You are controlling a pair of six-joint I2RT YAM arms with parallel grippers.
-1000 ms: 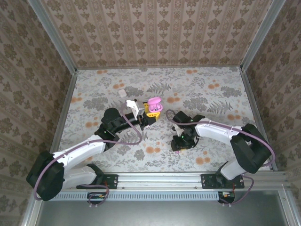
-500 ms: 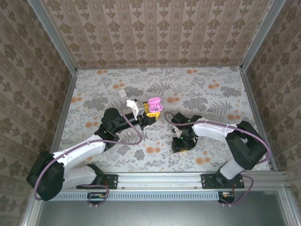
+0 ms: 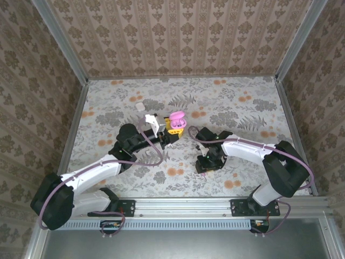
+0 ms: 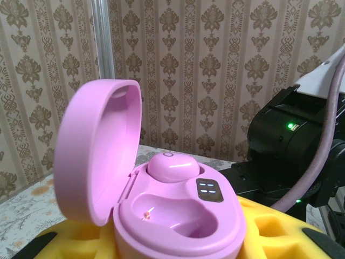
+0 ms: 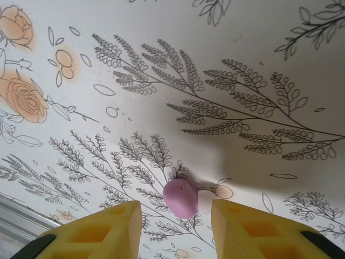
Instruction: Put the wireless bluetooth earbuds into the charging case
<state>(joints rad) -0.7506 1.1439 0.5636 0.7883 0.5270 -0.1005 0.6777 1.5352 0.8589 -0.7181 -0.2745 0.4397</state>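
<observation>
My left gripper (image 4: 178, 245) is shut on the open pink charging case (image 4: 178, 216), with yellow fingers (image 4: 285, 229) on either side of its base. The lid (image 4: 99, 151) stands up on the left. One pink earbud (image 4: 172, 166) sits in the far slot and the near slot is bare. In the top view the case (image 3: 177, 120) is held just above mid-table. A second pink earbud (image 5: 181, 198) lies on the table between the open yellow fingers (image 5: 97, 229) of my right gripper (image 5: 175, 226), touching neither. That gripper (image 3: 206, 164) points down at the table.
A small white object (image 3: 140, 106) lies on the flower-printed table behind the left gripper. Patterned walls (image 3: 183, 38) close in the back and sides. The right arm's black wrist (image 4: 291, 137) stands just right of the held case.
The right arm has hardly moved, staying low over the table. The left arm and the pink case have not moved.
</observation>
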